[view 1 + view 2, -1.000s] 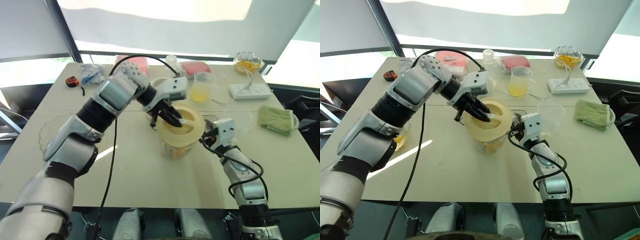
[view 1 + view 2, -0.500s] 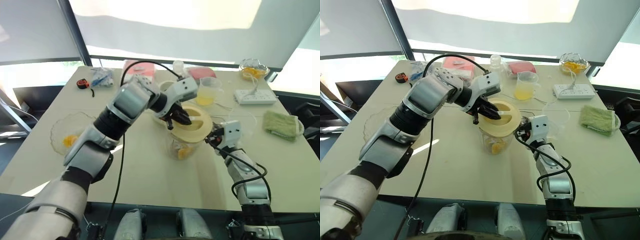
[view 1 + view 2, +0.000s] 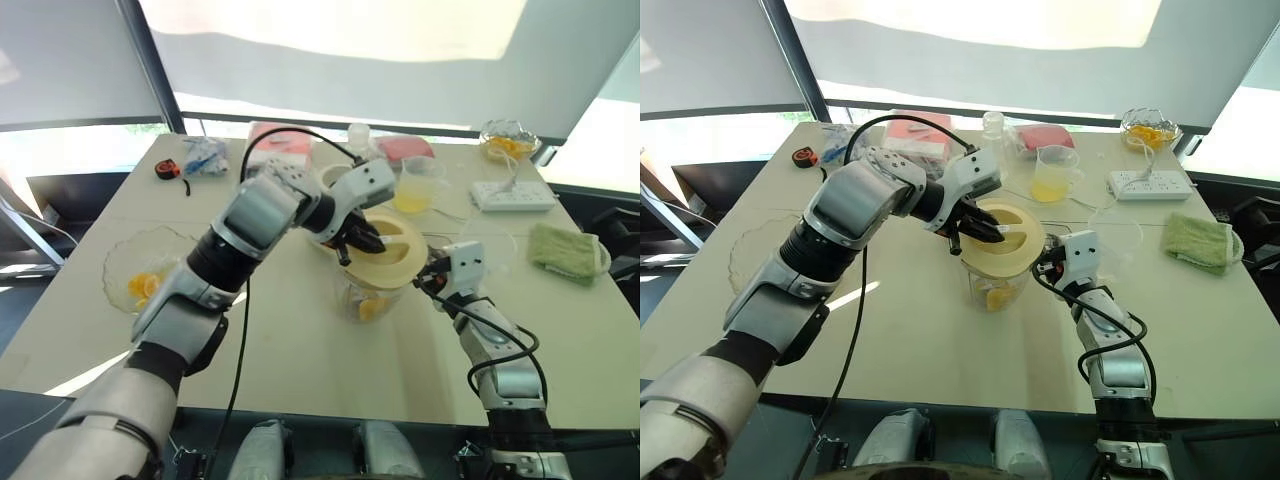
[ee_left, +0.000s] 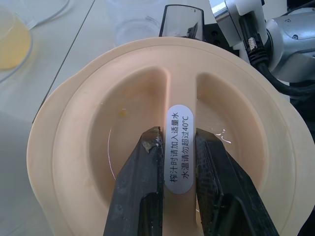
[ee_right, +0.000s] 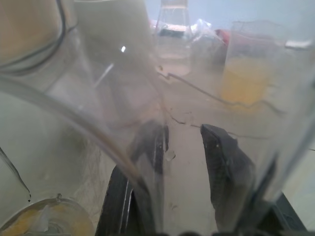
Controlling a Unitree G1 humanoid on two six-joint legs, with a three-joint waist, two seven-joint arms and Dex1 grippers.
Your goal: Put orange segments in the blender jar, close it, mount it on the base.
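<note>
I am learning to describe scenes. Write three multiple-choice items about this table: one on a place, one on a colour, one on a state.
1. Where is the folded green cloth?
A. Under the jar
B. On the robot's right, near the flat white power strip
C. Beside the tape measure

2. What colour is the liquid in the small clear measuring cup?
A. Red
B. Green
C. Pale yellow

3. Where is the round cream lid now?
A. On the tall clear plastic blender jar
B. Flat on the table
C. On the cloth

Answers: 1 B, the cloth lies just in front of the strip; 2 C, the cup shows pale yellow juice; 3 A, the lid covers the jar's mouth.
</note>
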